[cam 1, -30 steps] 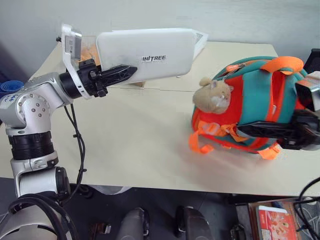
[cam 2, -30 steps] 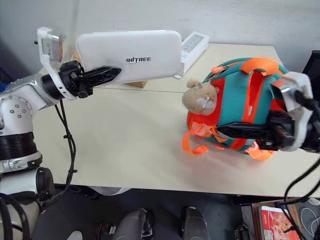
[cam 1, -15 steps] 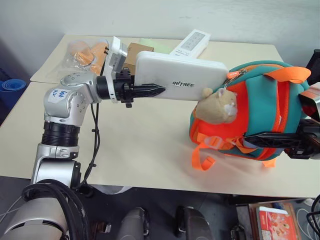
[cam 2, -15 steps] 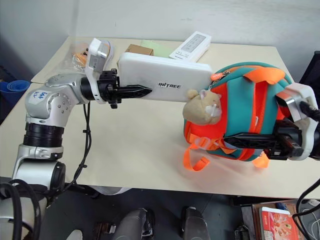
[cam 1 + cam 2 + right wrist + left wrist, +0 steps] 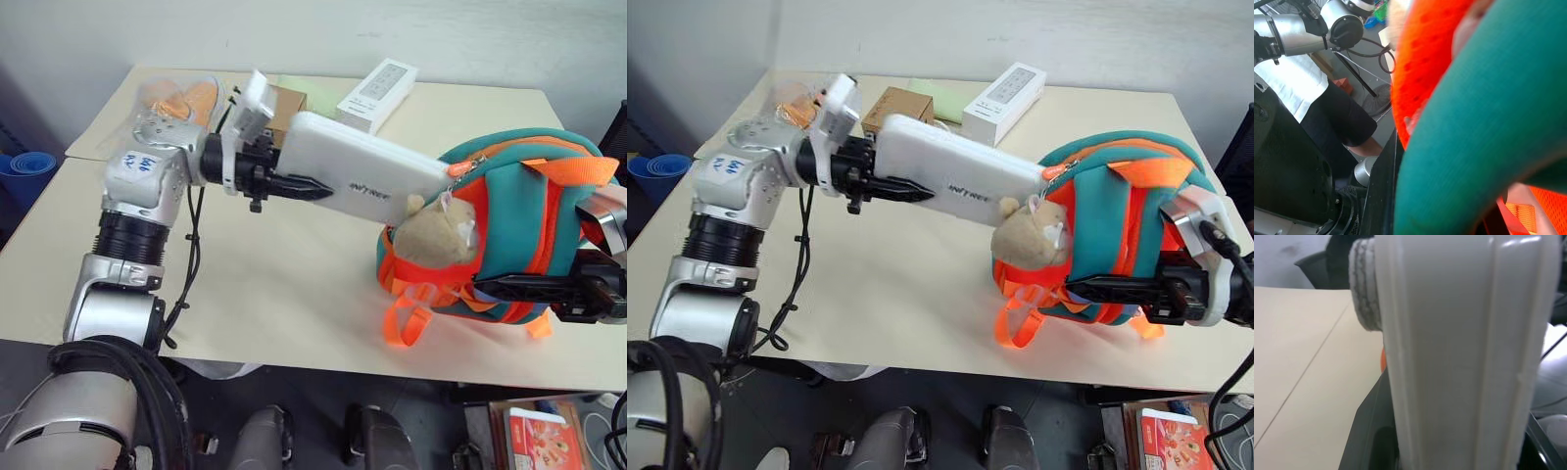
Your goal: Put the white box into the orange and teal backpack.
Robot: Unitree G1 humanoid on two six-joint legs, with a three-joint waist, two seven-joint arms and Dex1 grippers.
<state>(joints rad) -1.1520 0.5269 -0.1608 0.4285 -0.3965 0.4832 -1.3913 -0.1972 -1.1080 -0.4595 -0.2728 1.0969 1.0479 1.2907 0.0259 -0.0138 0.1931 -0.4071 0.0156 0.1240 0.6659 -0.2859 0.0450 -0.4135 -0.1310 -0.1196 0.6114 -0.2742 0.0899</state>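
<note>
— What's the white box (image 5: 960, 181) like, and where is it?
— Smooth, flat, round-cornered; held above the desk (image 5: 892, 284), its far end at the zipper mouth of the soft, rounded orange and teal backpack (image 5: 1117, 230).
— And the claws?
— The left claw (image 5: 906, 188) is clamped on the box's near end; the right claw (image 5: 1095, 289) is pinched together on the backpack's front.

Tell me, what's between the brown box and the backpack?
The white box held in the left claw stretches across there, its far end at the orange and teal backpack, past the brown cardboard box, seen in both eye views.
</note>
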